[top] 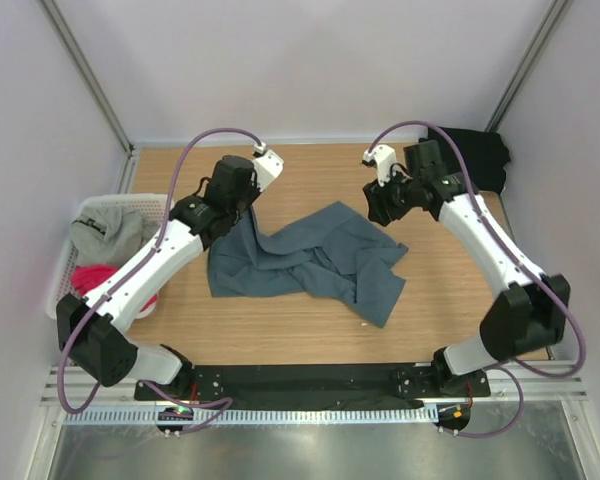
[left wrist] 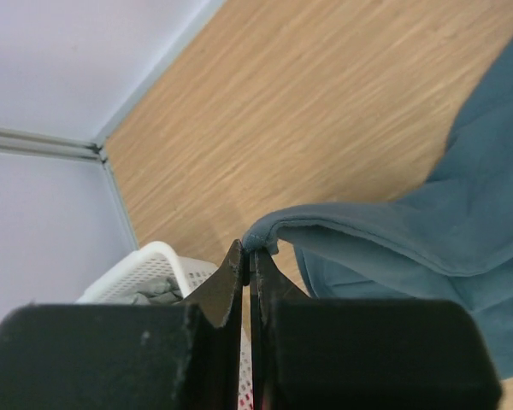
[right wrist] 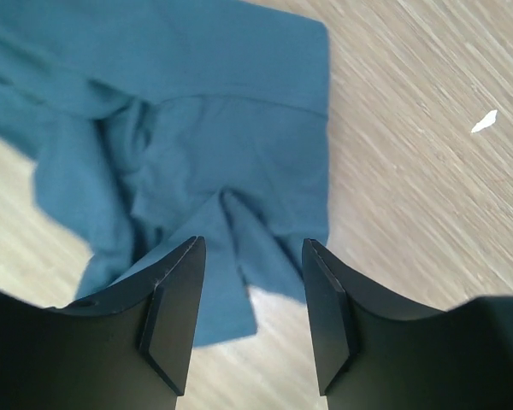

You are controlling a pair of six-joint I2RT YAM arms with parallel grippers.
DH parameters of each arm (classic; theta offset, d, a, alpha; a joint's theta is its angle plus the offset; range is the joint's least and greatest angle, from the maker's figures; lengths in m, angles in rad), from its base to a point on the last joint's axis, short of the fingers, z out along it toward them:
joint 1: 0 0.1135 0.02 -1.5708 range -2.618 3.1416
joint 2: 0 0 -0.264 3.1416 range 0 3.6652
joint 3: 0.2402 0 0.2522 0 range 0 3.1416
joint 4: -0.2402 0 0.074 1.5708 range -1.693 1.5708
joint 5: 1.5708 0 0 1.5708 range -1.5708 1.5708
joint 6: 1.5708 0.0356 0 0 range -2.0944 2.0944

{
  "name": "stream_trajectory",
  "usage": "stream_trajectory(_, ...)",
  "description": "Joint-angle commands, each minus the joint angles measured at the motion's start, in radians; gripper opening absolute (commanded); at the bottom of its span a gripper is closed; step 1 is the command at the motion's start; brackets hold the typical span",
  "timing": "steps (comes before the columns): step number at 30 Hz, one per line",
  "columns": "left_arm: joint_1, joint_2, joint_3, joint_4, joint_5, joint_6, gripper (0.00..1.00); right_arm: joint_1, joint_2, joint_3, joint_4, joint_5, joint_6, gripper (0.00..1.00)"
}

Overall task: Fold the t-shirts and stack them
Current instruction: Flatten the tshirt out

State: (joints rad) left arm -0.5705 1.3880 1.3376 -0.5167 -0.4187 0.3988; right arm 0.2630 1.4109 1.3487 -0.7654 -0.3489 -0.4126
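I note little done: slate blue-grey cloth t-shirt [top: 310, 260] lies crumpled on the bench [top: 450, 300], left tool [left wrist: 246, 252] pinched on its edge, right tool [right wrist: 252, 256] parted and empty, no stack yet.

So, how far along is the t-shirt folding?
Done: the black cloth t-shirt lies folded at the far corner. In hand: the slate blue-grey cloth t-shirt lies crumpled; the left end effector pinches its edge, the right end effector hangs open above it. Left: the light grey printed t-shirt and bright pink t-shirt in the white slatted plastic basket.
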Motion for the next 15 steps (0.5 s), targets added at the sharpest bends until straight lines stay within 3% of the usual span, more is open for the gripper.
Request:
stream_trajectory(1, 0.006, -0.004, -0.031, 0.069, 0.035, -0.041, 0.00, -0.007, 0.142, 0.010, 0.194, 0.067, 0.038, 0.55)
stream_trajectory(9, 0.006, -0.012, -0.116, 0.073, 0.072, -0.115, 0.00, -0.025, 0.463, 0.187, 0.223, 0.048, 0.080, 0.51)
stream_trajectory(15, 0.008, -0.058, -0.156, 0.090, 0.069, -0.112, 0.00, -0.071, 0.415, 0.172, 0.192, 0.152, 0.141, 0.51)
